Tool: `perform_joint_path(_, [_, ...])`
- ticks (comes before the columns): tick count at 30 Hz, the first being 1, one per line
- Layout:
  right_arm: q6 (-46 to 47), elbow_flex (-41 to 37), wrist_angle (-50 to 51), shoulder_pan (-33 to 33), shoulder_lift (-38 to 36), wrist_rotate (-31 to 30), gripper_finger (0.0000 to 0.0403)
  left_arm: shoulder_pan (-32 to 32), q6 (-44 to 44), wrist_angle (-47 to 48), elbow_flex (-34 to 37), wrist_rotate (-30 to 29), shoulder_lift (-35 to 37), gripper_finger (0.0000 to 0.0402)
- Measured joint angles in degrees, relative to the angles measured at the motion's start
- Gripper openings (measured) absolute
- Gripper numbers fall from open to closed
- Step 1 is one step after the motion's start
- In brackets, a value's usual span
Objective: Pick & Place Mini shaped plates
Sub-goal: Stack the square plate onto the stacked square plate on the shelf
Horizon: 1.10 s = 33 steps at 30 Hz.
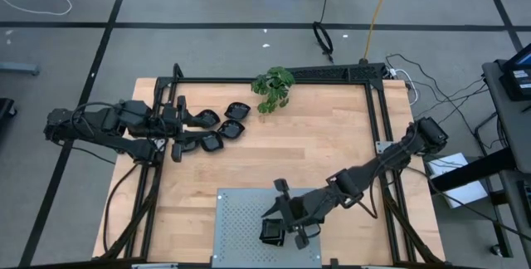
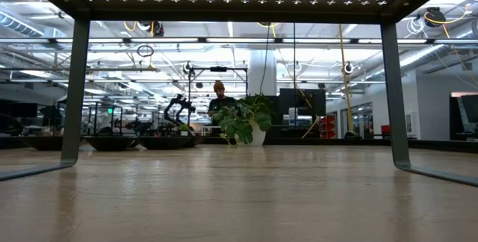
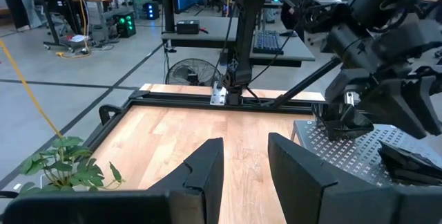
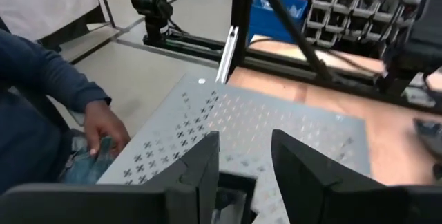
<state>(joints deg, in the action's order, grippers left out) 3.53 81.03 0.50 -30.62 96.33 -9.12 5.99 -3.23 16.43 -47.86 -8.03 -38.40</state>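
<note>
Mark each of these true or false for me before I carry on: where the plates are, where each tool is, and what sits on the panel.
1. The right tool is over the grey perforated panel. True.
2. A black plate lies on that panel beside the right tool. True.
3. The plant stands at the table's near edge, next to the panel. False: it stands at the far edge, away from the panel.
4. The remaining plates are clustered on the right side of the table. False: they lie on the left side, by the left tool.
5. The left tool is clamped on a plate. False: in the left wrist view its fingers stand apart with nothing between them.
</note>
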Motion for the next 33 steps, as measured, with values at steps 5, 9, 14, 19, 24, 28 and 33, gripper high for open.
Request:
perform_joint_path(5, [-2.4, 1.6, 1.1, 1.6, 0.3, 0.2, 0.0118, 0.0, 0.0, 0.0, 0.0, 0.0, 0.0, 0.0120])
perform_joint_path(9, [-2.5, 2.7, 2.1, 3.7, 2.7, 2.8, 0.0118, 0.0, 0.0, 0.0, 0.0, 0.0, 0.0, 0.0120])
perform_joint_path(14, [-4.3, 7.7, 5.6, 4.4, 7.5, 8.0, 0.0118, 0.0, 0.0, 0.0, 0.0, 0.0, 0.0, 0.0120])
perform_joint_path(19, [-5.7, 13.1, 15.0, 4.2, 11.2, 7.6, 0.0118, 0.0, 0.0, 0.0, 0.0, 0.0, 0.0, 0.0120])
perform_joint_path(24, [-5.7, 14.2, 17.4, 3.5, 11.0, 6.5, 0.0118, 0.0, 0.0, 0.0, 0.0, 0.0, 0.0, 0.0120])
perform_joint_path(28, [-6.2, 14.2, 17.7, 2.6, 10.4, 3.1, 0.0118, 0.0, 0.0, 0.0, 0.0, 0.0, 0.0, 0.0120])
perform_joint_path(33, [-7.1, 14.2, 18.5, 2.0, 9.3, 3.0, 0.0118, 0.0, 0.0, 0.0, 0.0, 0.0, 0.0, 0.0120])
